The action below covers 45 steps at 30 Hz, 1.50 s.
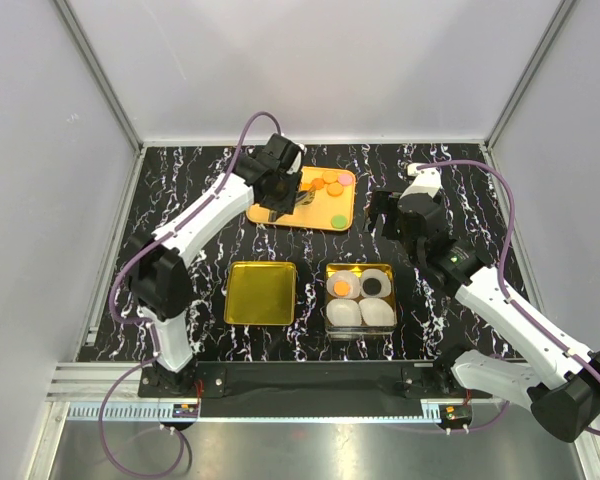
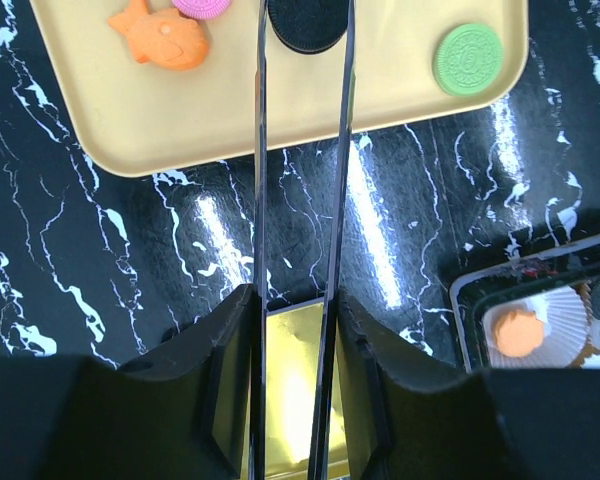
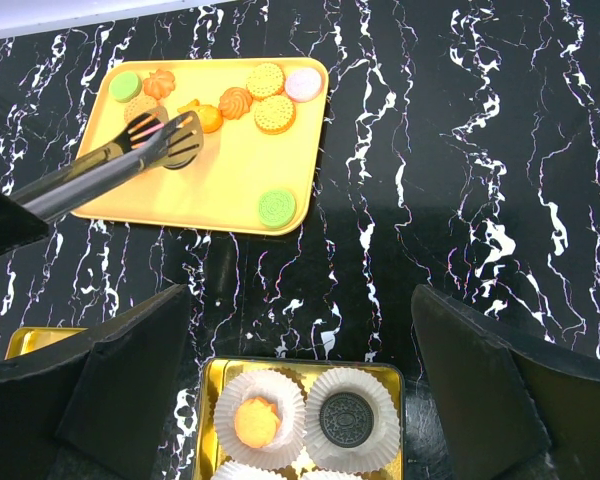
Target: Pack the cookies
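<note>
Several cookies (image 1: 330,185) lie on a yellow tray (image 1: 280,215) at the back, with a green one (image 1: 337,220) near its front right corner. My left gripper (image 1: 276,190) is shut on metal tongs (image 2: 260,180). The tong tips sit either side of a black cookie (image 2: 308,25) on the tray. I cannot tell whether they grip it. A gold tin (image 1: 329,300) holds white paper cups. One cup has an orange cookie (image 3: 252,420) and one a black cookie (image 3: 348,418). My right gripper (image 3: 300,295) is open and empty above the tin's far edge.
The square gold lid (image 1: 261,292) lies left of the tin. The front two paper cups (image 1: 360,313) look empty. An orange fish-shaped cookie (image 2: 165,40) and a green round one (image 2: 469,58) lie on the tray on either side of the tongs.
</note>
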{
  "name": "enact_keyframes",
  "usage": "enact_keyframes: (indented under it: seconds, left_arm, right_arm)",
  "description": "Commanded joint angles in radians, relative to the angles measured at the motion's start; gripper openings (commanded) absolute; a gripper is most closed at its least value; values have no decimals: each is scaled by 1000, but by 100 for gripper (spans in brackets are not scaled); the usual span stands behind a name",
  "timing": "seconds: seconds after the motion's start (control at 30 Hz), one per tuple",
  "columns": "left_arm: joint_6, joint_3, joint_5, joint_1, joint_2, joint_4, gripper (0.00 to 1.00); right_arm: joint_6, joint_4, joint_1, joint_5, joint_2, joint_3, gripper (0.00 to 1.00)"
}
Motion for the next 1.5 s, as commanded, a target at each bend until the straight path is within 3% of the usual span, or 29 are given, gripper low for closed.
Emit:
enact_keyframes:
  seconds: [0.0,0.2,0.53,0.83,1.07,1.47]
  left_arm:
    - [20,23,36,-11,-102,4,36]
    - [30,-28,39,-86,-185,-34,36]
    - [-16,-192,59,-327,-360,-79,37]
    - [-63,-324,102,-473,-473,-136,38]
    - [-69,-396,174,-519,-536,-156,38]
    - [-77,-428,191,-562,-516,-119,41]
  right_arm:
    - [-10,42,0,8,0,5,100]
    - [-11,45,1,8,9,11,100]
    - [-17,44,0,28,21,12,100]
    - [-22,44,1,45,34,6,100]
    - [-22,47,1,48,41,6,100]
    - [-22,40,0,49,35,6,100]
